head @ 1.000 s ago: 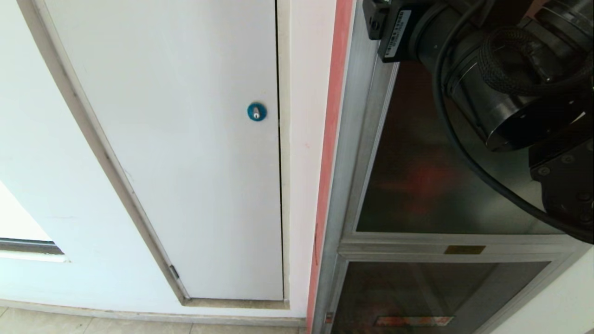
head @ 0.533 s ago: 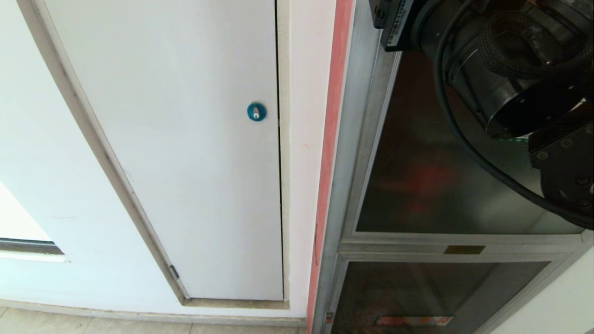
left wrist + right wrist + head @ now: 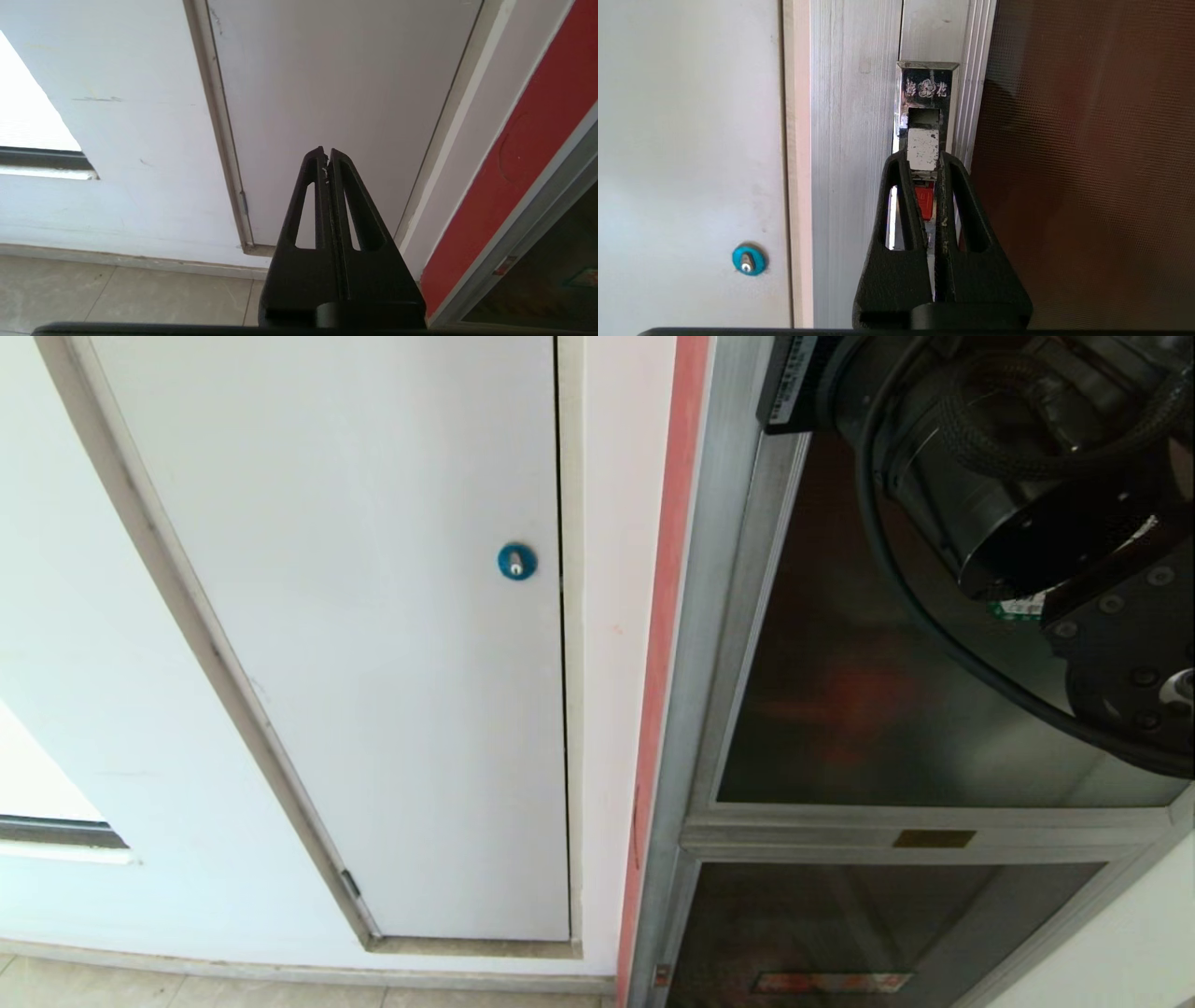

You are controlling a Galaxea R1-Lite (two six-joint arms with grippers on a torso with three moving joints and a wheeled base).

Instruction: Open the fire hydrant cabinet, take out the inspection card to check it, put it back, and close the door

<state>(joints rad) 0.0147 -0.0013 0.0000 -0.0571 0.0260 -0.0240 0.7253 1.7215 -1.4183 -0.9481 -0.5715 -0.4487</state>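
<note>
The fire hydrant cabinet (image 3: pixel 702 644) has a silver metal frame, and its door (image 3: pixel 840 709) of dark tinted glass stands closed. A chrome latch plate (image 3: pixel 927 86) sits on the door's edge. My right gripper (image 3: pixel 922 157) is shut on the latch's silver pull tab (image 3: pixel 923 148), one finger on each side, with a red piece (image 3: pixel 924 200) showing between the fingers below the tab. The right arm (image 3: pixel 1018 476) crosses the top right of the head view. My left gripper (image 3: pixel 326 152) hangs shut and empty, low by the wall. The inspection card is mostly hidden.
A plain white panel (image 3: pixel 373 616) with a blue round lock (image 3: pixel 516 561) is left of the cabinet, with a red strip (image 3: pixel 665 616) between them. A small brass plate (image 3: pixel 934 838) sits on the frame above a lower glass panel (image 3: pixel 840 924). Tiled floor (image 3: pixel 117 294) lies below.
In the head view the right arm has edged upward in front of the door. Nothing else has moved.
</note>
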